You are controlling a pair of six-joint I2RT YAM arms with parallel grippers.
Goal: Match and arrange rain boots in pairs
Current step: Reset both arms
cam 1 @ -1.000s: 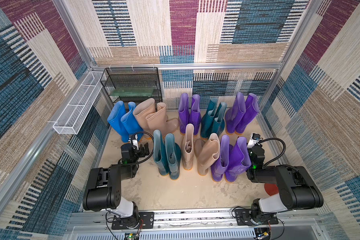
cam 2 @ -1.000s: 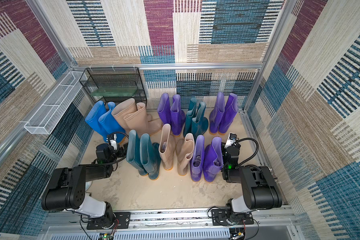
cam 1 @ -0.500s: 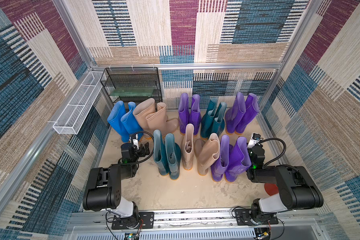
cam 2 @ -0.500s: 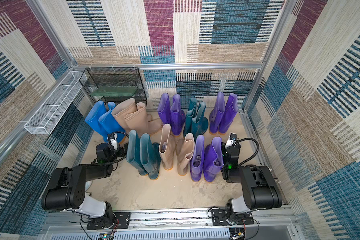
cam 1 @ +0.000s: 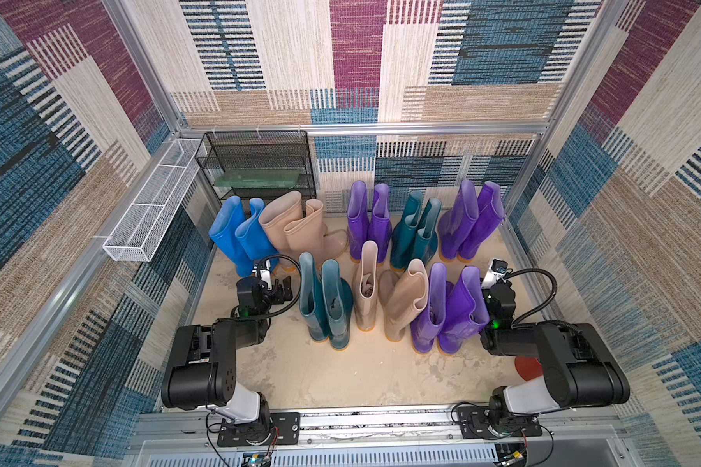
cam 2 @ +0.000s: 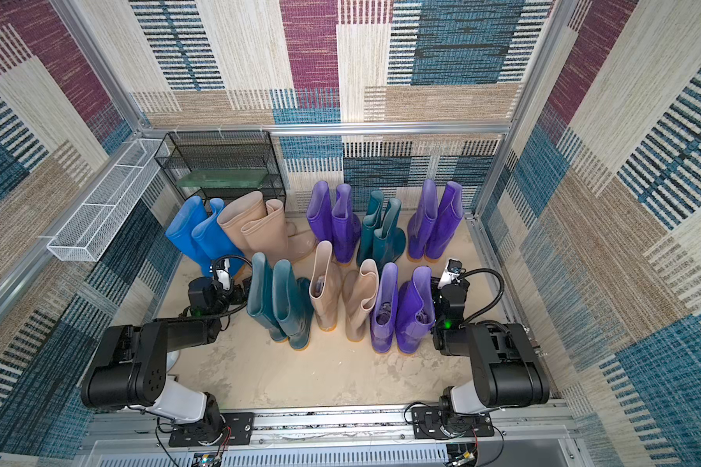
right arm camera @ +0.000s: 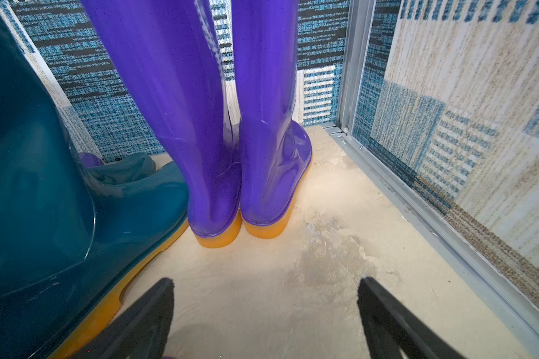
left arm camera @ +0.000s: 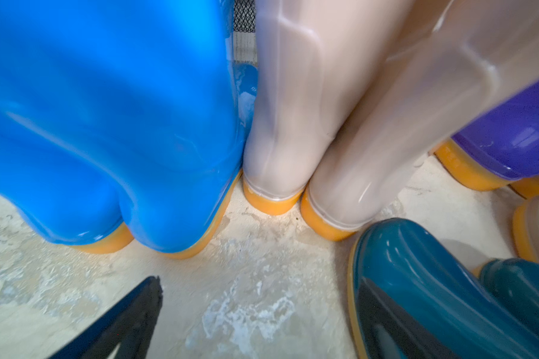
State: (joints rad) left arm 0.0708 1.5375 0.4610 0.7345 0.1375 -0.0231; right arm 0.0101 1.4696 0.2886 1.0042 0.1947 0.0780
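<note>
I judged the job to be at its tail end. The rain boots stood in two rows on the desk (cam 1: 340, 376), and each had a partner of its own colour beside it. Along the back were the blue pair (cam 1: 239, 236), a back beige pair (cam 1: 296, 228), a purple pair (cam 1: 367, 220), a back teal pair (cam 1: 415, 232) and the corner purple pair (cam 1: 470, 220). In front stood the front teal pair (cam 1: 324, 301), two beige boots and the front purple pair (cam 1: 448, 313).

My left hand (cam 1: 280, 283) was released and empty. It sat low over the desk in the gap between the blue pair and the front teal pair. My right hand (right arm camera: 265, 283) was also spread wide, with only bare desk between its fingers. It was beside the front purple pair and pointed at the orange heels of the corner purple pair.

The one untidy spot I found was in the front row. The upright beige boot (cam 1: 365, 283) and the leaning beige boot (cam 1: 405, 301) stood near each other but splayed, and the leaning one tipped toward the purple boot next to it. I reckoned the next move was a light straightening there: grip the leaning shaft near its rim and set it flush beside its mate. That would call for care, because the neighbouring boots stood close enough to be knocked. If I left that alone, all that remained was to pull both arms clear.
</note>
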